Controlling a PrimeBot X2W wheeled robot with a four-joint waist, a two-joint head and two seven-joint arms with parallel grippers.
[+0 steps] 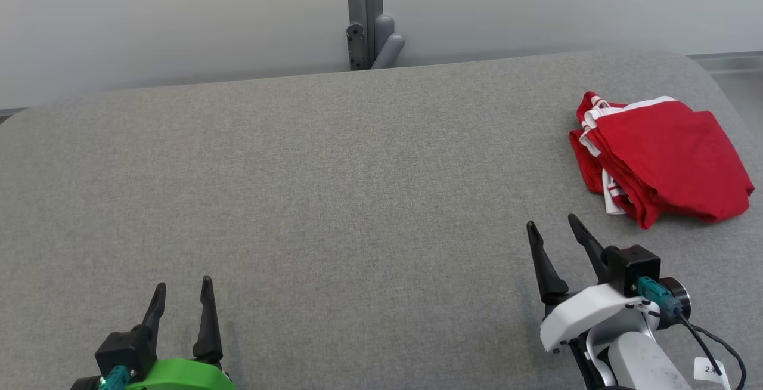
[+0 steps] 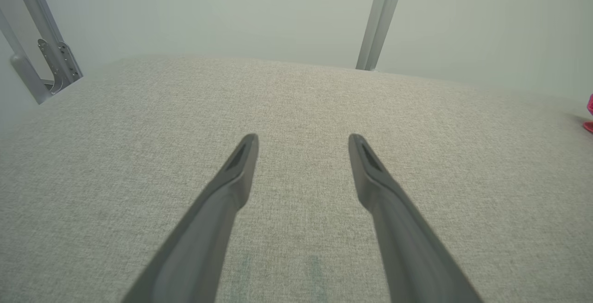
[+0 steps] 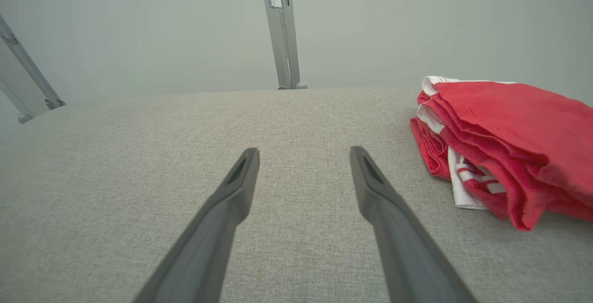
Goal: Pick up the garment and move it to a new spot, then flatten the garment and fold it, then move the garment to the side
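A red garment (image 1: 667,154) with white trim lies folded in a compact stack at the far right of the grey fabric table (image 1: 334,199). The right wrist view has the garment (image 3: 514,141) at its right side, several layers showing at the folded edge. My right gripper (image 1: 551,229) stands open and empty a short way below and left of the stack, not touching it; its fingers (image 3: 231,192) frame bare cloth. At the lower left my left gripper (image 1: 183,287) is open with nothing in it. A sliver of the garment (image 2: 589,115) sits at the left wrist view's right edge.
A grey metal post (image 1: 365,14) with a bracket rises behind the table's far edge, in front of a pale wall. The table's rounded right corner (image 1: 709,74) lies just beyond the garment. Another angled metal strut (image 2: 41,53) stands at the far left.
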